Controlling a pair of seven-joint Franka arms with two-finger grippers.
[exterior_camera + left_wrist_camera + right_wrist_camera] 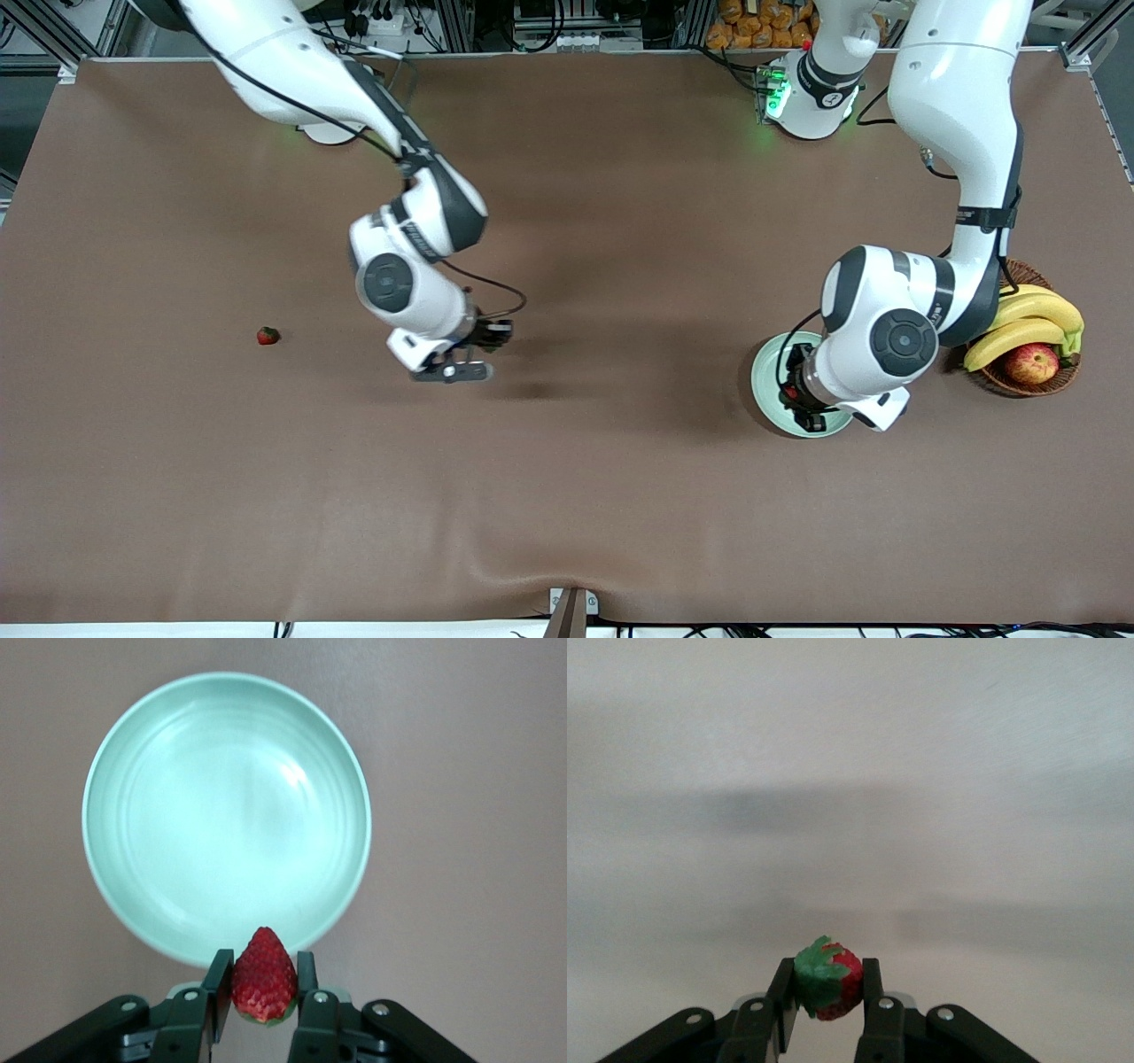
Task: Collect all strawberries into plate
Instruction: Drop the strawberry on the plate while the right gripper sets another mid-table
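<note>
The right arm comes in from the upper left of the front view, slopes down toward the middle of the frame and bends at the wrist, so that the right gripper (462,365) hangs a little left of centre, up in the air over the table. In its wrist view its two fingers (782,1005) are clamped on a strawberry (826,980). The left arm drops from the upper right of the front view, folds at the elbow and turns back toward the centre, with the left gripper (808,409) pointing down at lower right. Its fingers (215,997) pinch another strawberry (263,975) between them.
</note>
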